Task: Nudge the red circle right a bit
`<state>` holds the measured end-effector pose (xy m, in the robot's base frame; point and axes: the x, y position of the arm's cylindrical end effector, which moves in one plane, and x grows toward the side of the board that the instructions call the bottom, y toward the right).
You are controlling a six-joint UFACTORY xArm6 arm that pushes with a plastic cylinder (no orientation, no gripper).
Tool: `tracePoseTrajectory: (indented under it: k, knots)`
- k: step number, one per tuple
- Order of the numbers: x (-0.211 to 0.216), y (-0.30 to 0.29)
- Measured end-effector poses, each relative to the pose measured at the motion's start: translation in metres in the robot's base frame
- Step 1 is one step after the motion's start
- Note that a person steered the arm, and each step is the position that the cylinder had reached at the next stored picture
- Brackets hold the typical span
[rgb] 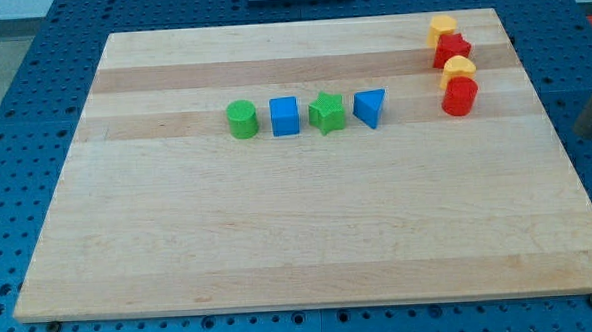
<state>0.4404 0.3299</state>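
The red circle [460, 97] stands near the board's right side, the lowest of a short column of blocks. Just above it, touching, is a yellow block [459, 68], then a red star-like block [453, 49] and another yellow block [442, 26] at the top. A dark blurred rod shows at the view's right edge, off the board. My tip [586, 132] is well to the right of the red circle and a little lower, touching no block.
A row of blocks lies left of centre: green circle [242, 119], blue square [285, 116], green star [327, 113], blue triangle [370, 108]. The wooden board [299, 236] rests on a blue perforated table [24, 118].
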Motion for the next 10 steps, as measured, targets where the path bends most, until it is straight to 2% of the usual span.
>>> tracePoseTrajectory:
  k: [2, 4, 5, 6, 8, 10]
  knots:
    - [0.001, -0.017]
    - [0.002, -0.176]
    - [-0.030, -0.196]
    - [-0.057, -0.196]
    - [-0.060, -0.171]
    - [-0.059, -0.171]
